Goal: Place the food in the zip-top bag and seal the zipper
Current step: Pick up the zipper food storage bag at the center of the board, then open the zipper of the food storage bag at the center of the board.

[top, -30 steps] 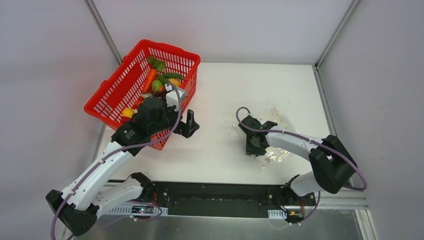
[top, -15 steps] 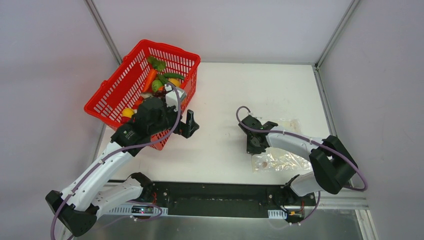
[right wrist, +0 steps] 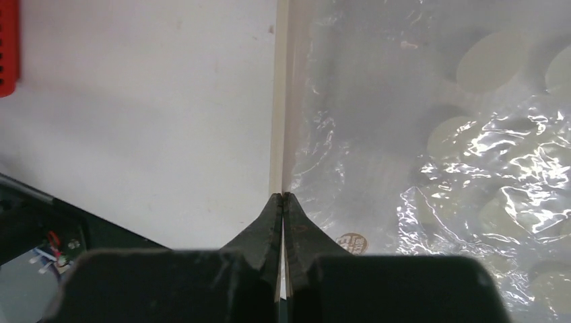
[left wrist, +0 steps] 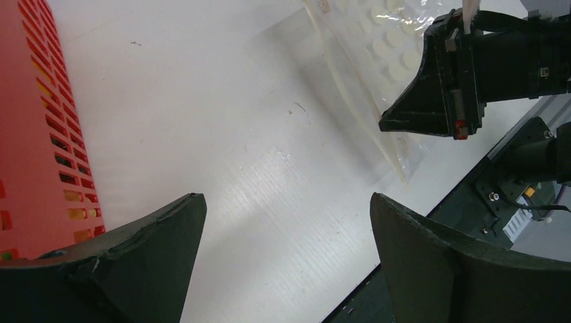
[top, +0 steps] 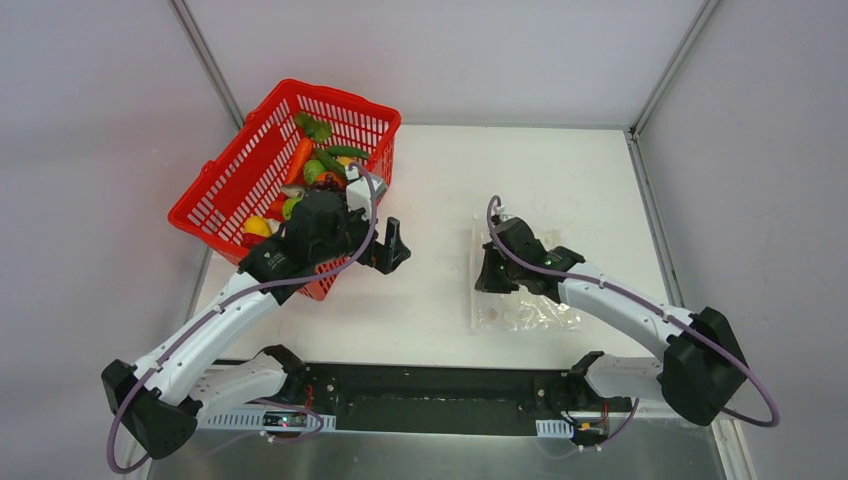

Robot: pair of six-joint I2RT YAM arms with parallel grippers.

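Left gripper [top: 390,248] hangs spread and empty just beside the red basket [top: 215,195]. All the visible food [top: 318,165] lies in that basket; none is loaded. To the right, my right gripper [right wrist: 283,196] is clamped on the edge strip [right wrist: 279,101] of the dotted bag [top: 530,312], which is lifted off the table [top: 440,180] at that edge. Finding: bag handling only; filling and sealing are outstanding.

**Desk:** "Brightest colour?"
**Photographer:** "The red mesh basket [top: 225,175]. The food [top: 320,160] shows orange, green and yellow."
**Desk:** "And the palest?"
**Photographer:** "A clear zip-top bag [top: 530,312], printed with white round dots, against a white surface [top: 440,290]."
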